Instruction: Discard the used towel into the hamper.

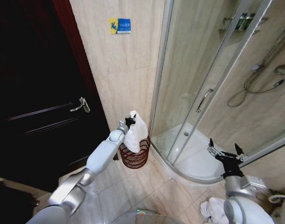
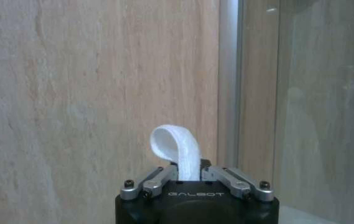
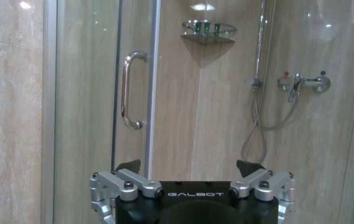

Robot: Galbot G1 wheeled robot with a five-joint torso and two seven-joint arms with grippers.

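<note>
One white cloth towel (image 1: 136, 133) hangs from the left gripper (image 1: 130, 121), whose fingers (image 2: 158, 181) are clamped on a looped fold of it. The towel's lower end dips into the small round reddish-brown wire hamper (image 1: 135, 157), which stands on the tiled floor (image 1: 147, 186) against the beige wall, just beside the glass shower enclosure (image 1: 217, 93). The right gripper (image 1: 225, 152) hovers near the shower's curved base, its fingers (image 3: 128, 165) spread apart and holding nothing.
</note>
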